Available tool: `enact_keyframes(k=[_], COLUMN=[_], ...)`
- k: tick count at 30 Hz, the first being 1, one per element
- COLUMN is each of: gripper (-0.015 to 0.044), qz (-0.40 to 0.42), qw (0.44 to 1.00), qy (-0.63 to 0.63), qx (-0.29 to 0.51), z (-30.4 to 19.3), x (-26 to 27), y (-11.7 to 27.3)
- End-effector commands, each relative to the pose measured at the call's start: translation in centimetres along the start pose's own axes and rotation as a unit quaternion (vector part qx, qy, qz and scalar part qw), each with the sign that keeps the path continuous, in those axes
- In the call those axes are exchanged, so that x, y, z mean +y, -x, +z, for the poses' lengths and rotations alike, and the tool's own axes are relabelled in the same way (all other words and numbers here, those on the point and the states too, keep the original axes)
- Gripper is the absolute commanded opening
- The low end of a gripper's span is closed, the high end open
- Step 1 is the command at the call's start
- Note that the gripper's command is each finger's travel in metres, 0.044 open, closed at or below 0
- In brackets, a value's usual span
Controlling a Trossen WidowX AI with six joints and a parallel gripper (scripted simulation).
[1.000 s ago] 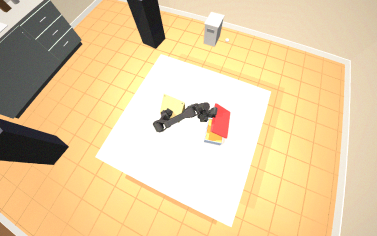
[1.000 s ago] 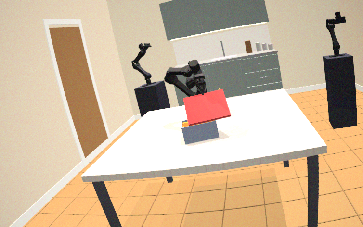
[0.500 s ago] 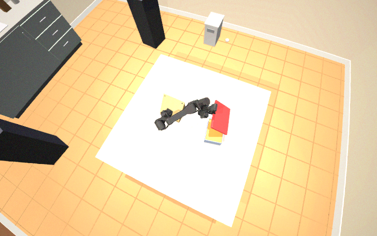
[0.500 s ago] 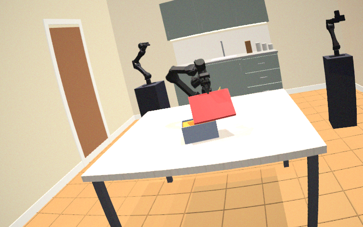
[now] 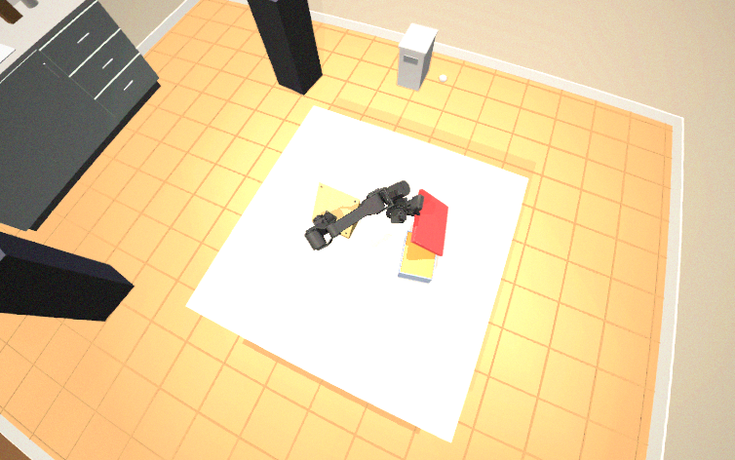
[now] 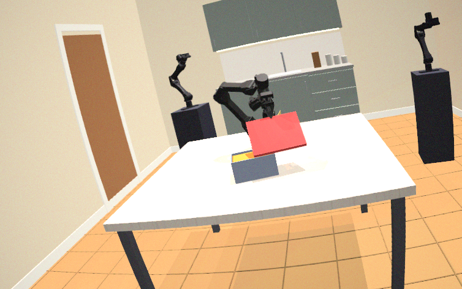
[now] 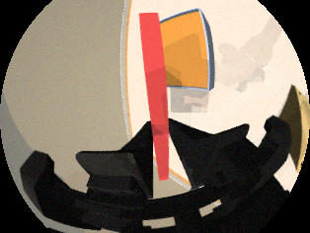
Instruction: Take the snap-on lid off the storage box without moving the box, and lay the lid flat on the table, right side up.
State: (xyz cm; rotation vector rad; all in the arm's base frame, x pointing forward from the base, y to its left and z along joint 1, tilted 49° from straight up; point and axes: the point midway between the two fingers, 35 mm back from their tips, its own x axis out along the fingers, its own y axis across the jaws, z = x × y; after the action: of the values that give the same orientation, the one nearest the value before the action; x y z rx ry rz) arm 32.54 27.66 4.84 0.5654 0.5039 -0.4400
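The red lid [image 5: 431, 223] [image 6: 276, 134] [image 7: 154, 74] is up in the air, tilted, with its broad top face toward the exterior camera. It shows edge-on in the wrist view. My gripper [image 5: 420, 204] [image 6: 271, 116] [image 7: 158, 122] is shut on the lid's upper edge, the edge nearer the arm. The blue-grey storage box [image 5: 415, 279] [image 6: 256, 169] [image 7: 211, 59] stands upright and open on the table, with its yellow-orange inside showing. The lid hangs above the box and off to one side of it, hiding part of the opening in the top and exterior views.
The white table [image 5: 336, 303] [image 6: 190, 204] carries the box and the arm. A pale yellow plate [image 5: 331, 199] lies by the arm's base. Two dark pedestals [image 6: 194, 124] [image 6: 432, 119] with other arms stand off the table, beyond its edges.
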Motion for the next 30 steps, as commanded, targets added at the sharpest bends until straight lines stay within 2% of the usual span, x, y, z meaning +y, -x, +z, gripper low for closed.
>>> enact_keyframes(k=[1,30], gripper=[0.0000,0.0000], qz=[0.006,0.006], qw=[1.000,1.000], qy=[-0.006,-0.007], qx=[0.000,0.001], z=[-0.8,-6.6], x=[0.4,0.0], y=[0.3,1.0])
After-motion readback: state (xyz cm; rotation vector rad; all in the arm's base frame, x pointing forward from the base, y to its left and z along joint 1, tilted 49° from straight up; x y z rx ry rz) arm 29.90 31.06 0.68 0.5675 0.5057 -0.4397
